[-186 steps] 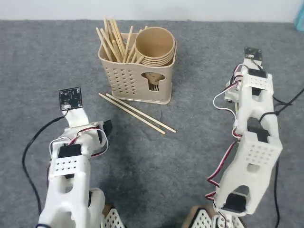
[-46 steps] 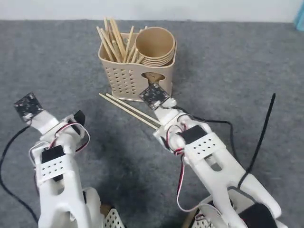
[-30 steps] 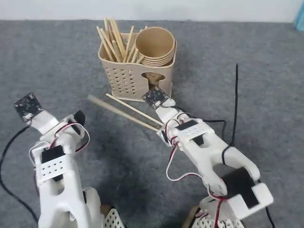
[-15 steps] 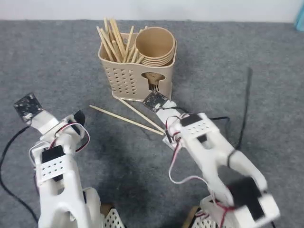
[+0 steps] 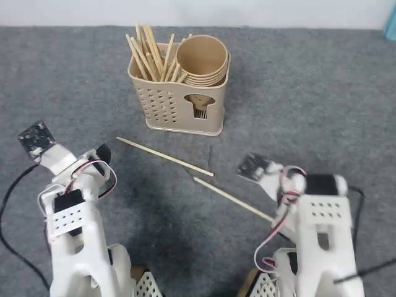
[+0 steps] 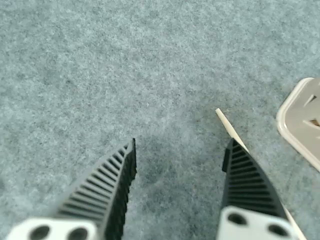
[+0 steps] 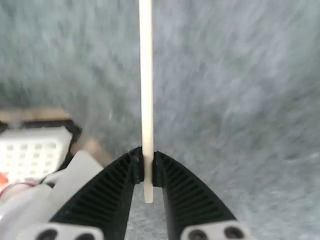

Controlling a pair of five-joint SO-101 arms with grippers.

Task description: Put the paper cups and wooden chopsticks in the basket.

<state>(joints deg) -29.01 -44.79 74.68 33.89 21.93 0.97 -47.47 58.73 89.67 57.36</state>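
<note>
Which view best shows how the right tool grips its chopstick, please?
The right wrist view: the right tool is shut on the held chopstick near its end. The high view shows its length, the grip hidden by the arm. The left wrist view has the other chopstick.

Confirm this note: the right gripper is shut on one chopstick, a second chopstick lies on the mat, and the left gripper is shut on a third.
Not quite. The left gripper is open and holds nothing, as the left wrist view shows. The rest stands: the right gripper is shut on one chopstick, and a second chopstick lies on the mat.
</note>
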